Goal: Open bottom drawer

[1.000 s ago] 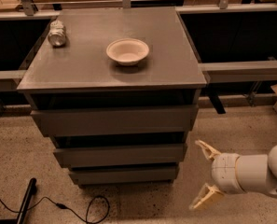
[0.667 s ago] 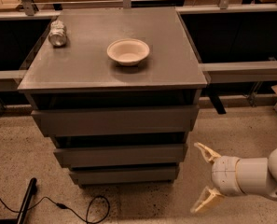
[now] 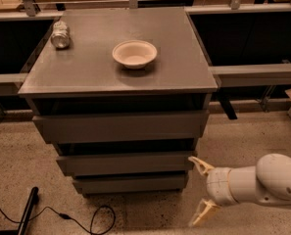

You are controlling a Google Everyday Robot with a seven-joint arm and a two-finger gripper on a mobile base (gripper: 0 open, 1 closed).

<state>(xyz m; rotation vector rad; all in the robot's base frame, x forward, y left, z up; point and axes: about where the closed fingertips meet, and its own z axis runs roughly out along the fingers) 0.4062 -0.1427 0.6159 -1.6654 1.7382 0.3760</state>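
A robot's white arm reaches in from the lower right of the frame. Its tool hangs low beside the right-hand corner of a dark grey desk with three drawers. The tool's two pale fingers are spread wide, one above the other, with nothing between them. The upper fingertip sits close to the right end of the middle drawer; whether it touches cannot be told.

The bottom drawer, the narrowest of the three flat fronts, lies at the foot of the desk in the lower centre of the frame. It is just left of the tool and set further back than the fronts above it. The top drawer is the widest.

On the desk, a pale bowl stands near the centre and a silver can lies at the upper left corner. A black cable trails across the speckled floor at lower left.
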